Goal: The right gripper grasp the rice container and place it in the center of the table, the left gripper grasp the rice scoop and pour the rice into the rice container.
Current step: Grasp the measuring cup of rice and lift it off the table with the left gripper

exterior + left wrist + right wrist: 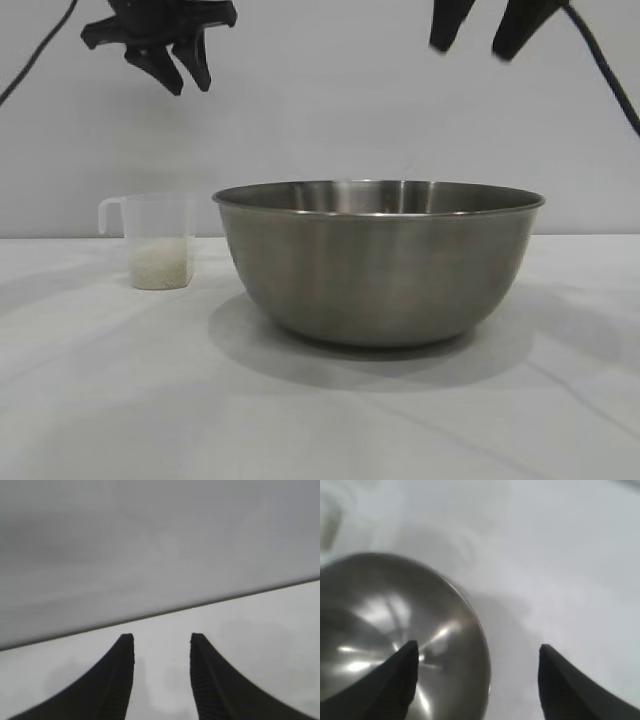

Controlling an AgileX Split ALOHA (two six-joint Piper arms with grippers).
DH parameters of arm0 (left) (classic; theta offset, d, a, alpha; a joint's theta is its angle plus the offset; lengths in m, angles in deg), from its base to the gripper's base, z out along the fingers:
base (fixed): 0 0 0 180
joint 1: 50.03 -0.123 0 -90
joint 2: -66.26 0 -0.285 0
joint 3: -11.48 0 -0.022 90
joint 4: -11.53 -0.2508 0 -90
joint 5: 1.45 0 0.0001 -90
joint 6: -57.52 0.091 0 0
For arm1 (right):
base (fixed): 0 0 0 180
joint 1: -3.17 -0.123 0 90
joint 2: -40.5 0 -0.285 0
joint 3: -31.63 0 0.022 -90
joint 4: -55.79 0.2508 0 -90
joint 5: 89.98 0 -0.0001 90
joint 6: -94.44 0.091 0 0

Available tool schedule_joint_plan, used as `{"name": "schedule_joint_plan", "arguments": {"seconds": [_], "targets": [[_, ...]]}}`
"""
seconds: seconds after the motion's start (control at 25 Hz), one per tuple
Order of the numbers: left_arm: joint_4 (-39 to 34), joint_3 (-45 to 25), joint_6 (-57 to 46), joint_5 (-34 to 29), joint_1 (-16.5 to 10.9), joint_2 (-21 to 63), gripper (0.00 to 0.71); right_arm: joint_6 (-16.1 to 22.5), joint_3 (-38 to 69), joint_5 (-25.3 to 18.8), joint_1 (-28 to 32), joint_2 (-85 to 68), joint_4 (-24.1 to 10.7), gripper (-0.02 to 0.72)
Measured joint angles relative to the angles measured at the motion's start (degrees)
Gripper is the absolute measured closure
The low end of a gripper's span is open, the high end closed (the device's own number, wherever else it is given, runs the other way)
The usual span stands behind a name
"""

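Black claw-fingered left gripper (180, 62), cabled

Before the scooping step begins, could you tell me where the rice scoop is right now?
In the exterior view the rice scoop stands upright on the table, at the left, just beside the rice container and below the raised left gripper.

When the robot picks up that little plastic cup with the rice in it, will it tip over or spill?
Probably not easily. The rice scoop stands upright on the table, and the rice fills only its bottom part, so the weight sits low. It looks light and thin-walled, so a hard squeeze might flex it. Its smooth plastic could slip; the side handle seems the safer hold.
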Motion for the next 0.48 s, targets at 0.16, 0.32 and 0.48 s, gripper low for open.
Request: {"name": "schedule_joint_plan", "arguments": {"seconds": [0.16, 0.32, 0.48], "targets": [[0.0, 0.0, 1.3, -0.8, 0.0, 0.9, 0.496, 0.1, 1.4, -9.1, 0.0, -8.0, 3.7, 0.227], [0.0, -0.3, 2.6, -1.3, 0.0, 2.0, 0.496, 0.1, 1.5, -20.5, 0.0, -13.8, 7.3, 0.227], [0.0, -5.6, 2.6, 2.5, 0.0, 4.1, 0.496, 0.3, 2.9, -26.6, 0.0, -19.3, 8.5, 0.227]]}}
